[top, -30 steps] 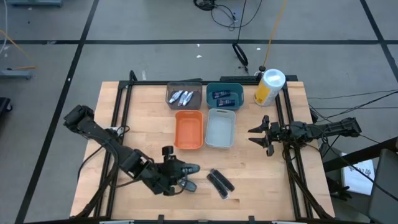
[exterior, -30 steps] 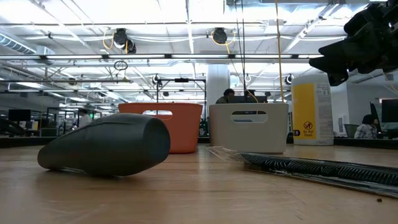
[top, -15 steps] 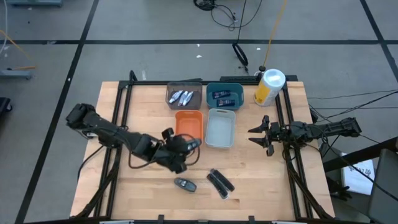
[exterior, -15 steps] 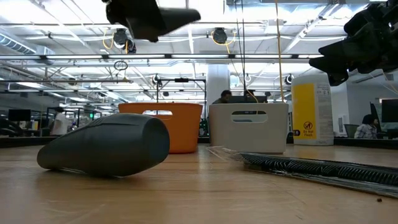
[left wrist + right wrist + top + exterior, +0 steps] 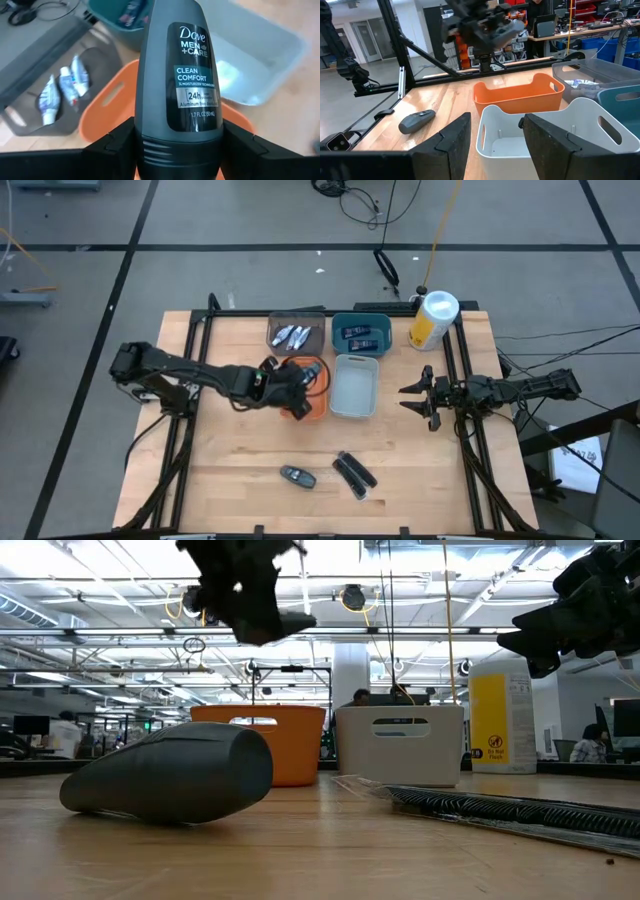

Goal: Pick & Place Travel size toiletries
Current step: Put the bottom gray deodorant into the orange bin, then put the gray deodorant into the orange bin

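three silvery-white tubes (image 5: 293,335) in grey bin (image 5: 274,323), orange bin (image 5: 318,405) beside

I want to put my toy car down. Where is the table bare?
Bare wood lies right of the black bars, and left of the grey oval. The back is crowded: four bins and a canister.
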